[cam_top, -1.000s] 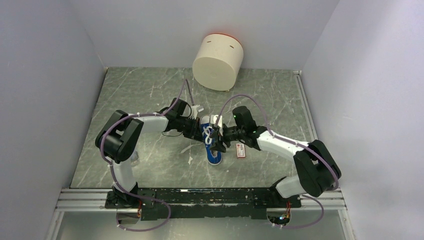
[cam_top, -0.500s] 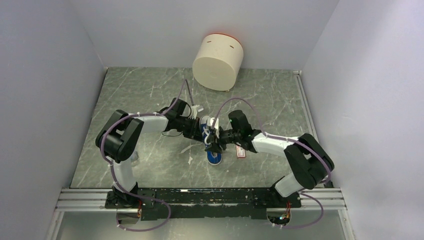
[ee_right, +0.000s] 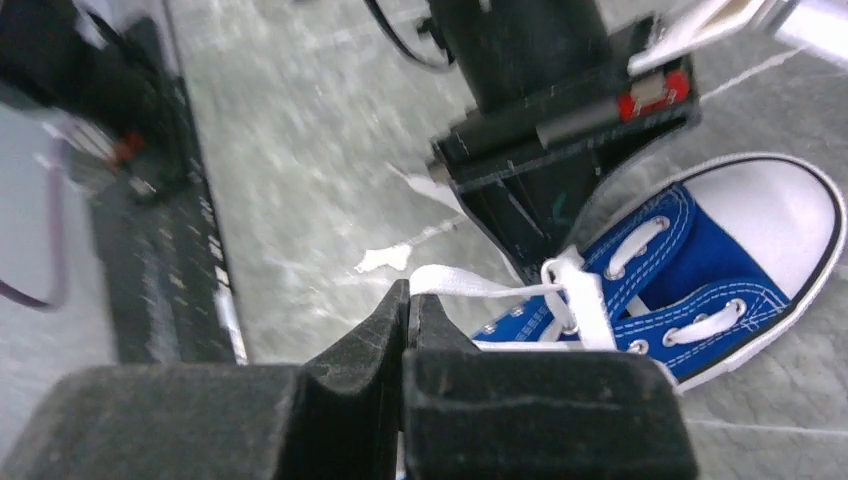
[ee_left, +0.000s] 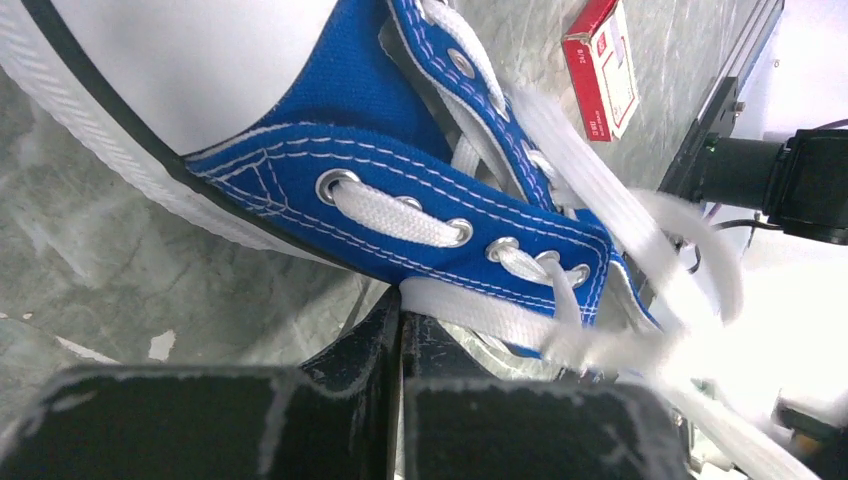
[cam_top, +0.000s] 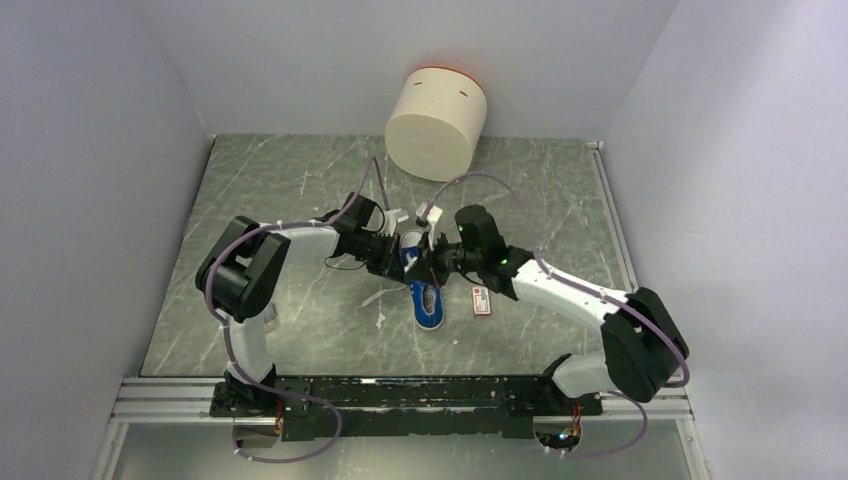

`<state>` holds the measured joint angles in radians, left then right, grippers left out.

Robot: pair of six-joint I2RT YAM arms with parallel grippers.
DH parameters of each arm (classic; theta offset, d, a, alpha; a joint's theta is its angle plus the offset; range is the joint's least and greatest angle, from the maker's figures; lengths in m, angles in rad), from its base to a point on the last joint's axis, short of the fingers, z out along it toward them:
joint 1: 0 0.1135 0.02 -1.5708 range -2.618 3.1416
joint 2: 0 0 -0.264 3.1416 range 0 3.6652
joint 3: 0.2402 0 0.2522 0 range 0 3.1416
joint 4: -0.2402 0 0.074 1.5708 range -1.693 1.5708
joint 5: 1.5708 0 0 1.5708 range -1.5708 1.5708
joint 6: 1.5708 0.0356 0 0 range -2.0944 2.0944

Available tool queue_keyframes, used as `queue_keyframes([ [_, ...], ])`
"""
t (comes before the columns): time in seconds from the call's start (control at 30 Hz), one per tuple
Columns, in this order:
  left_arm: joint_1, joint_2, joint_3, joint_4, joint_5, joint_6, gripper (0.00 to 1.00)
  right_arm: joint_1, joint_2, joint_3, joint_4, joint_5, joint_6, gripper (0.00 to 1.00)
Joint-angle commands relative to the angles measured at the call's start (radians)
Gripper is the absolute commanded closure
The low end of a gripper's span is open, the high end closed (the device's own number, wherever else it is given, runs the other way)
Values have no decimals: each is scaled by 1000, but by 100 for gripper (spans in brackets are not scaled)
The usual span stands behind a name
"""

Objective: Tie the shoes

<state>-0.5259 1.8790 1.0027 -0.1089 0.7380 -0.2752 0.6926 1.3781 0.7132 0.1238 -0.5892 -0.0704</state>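
The shoe (cam_top: 427, 298) is a small blue canvas sneaker with a white toe cap, lying mid-table between both arms. From the left, my left gripper (cam_top: 397, 264) is shut on a flat white lace (ee_left: 480, 312) right beside the eyelet row of the shoe (ee_left: 370, 140). My right gripper (cam_top: 430, 267) comes in from the right over the shoe's lacing and is shut on another white lace (ee_right: 470, 285), which runs taut to a crossing over the shoe's tongue (ee_right: 575, 290). The shoe (ee_right: 720, 270) lies just past my right fingertips (ee_right: 425, 318).
A cream cylinder (cam_top: 436, 122) with an orange top stands at the back against the wall. A small red-and-white packet (cam_top: 481, 300) lies right of the shoe, also visible as the packet (ee_left: 603, 65). Walls enclose three sides; a metal rail (cam_top: 400, 395) lines the near edge.
My right gripper has closed on a lace over the shoe and shifted slightly back and left, pulling it taut. The left gripper has held its place and its lace.
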Motion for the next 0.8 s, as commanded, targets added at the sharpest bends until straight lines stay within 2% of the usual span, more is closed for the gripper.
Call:
queue_keyframes([
  [0.0,4,71,57,-83,-88,54,95,1,-60,155,-348,46,427,100],
  [0.07,4,72,80,-117,-109,64,95,-7,-62,197,-401,-11,537,100],
  [0.1,4,67,84,-135,-124,64,95,-8,-49,239,-457,-40,538,100],
  [0.17,4,53,74,-144,-142,47,95,-23,9,381,-700,-32,555,100],
  [0.23,4,44,65,-136,-134,32,95,-44,69,471,-843,-93,562,100],
  [0.4,4,23,32,-120,-122,24,95,-75,139,547,-1023,-176,595,100],
  [0.5,4,-5,13,-95,-129,25,95,-91,197,549,-1087,-303,610,100],
  [0.57,4,-30,9,-100,-148,31,95,-102,207,563,-1142,-233,570,100],
  [0.67,4,-80,-2,-117,-173,30,95,-112,271,670,-1253,57,447,100],
  [0.77,4,-133,-6,-154,-220,41,95,-125,409,799,-1323,299,325,100],
])
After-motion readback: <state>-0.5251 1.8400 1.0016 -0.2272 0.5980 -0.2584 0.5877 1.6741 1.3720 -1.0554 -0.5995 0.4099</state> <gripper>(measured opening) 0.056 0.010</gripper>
